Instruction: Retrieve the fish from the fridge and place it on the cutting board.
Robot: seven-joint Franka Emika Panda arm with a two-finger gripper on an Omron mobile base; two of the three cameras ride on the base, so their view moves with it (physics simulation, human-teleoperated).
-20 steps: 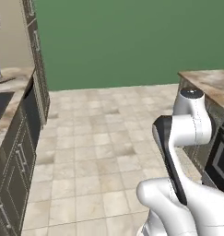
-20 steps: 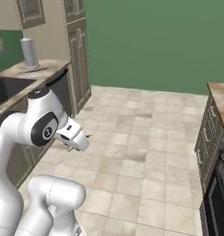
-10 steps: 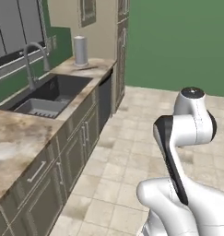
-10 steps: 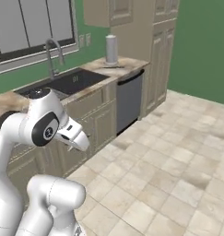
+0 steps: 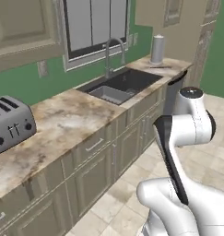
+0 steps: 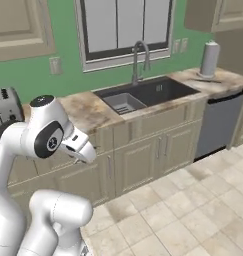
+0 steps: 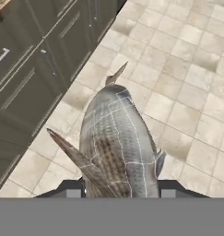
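A rendered kitchen with green walls, a beige tiled floor point(image 6: 193, 210) and a long marbled beige countertop point(image 5: 72, 120) over grey-green panelled cabinets point(image 6: 143, 155) is the setting.

The fish point(image 7: 115, 143), a flat, pale grey-beige mottled body with scale lines and pointed fins, hangs in the air over the floor tiles, just beside the cabinet fronts, as the hand view shows. It rises from between the two dark finger tips of the two-finger gripper point(image 7: 120, 186), which is spread wide around the fish's near end, so the tail points away along the gripper's line. Held this way the fish is carried clear of the floor and cabinets; the grip sits at one end, so I judge a gentle swing is safer than a fast one.

The white arm point(image 6: 48, 140) is folded close over its base, probably to keep the load tucked in while travelling.

Outward on the countertop, a dark inset sink point(image 5: 120, 85) with a curved steel tap point(image 5: 111, 53) lies under the window point(image 6: 125, 25). A silver toaster point(image 5: 9, 122) stands toward the counter's left end in the left base view, and a white paper-towel roll point(image 6: 209, 59) near its far right end, above a grey dishwasher front point(image 6: 220, 125).

The fridge stage looks done; the cutting board remains to be reached.
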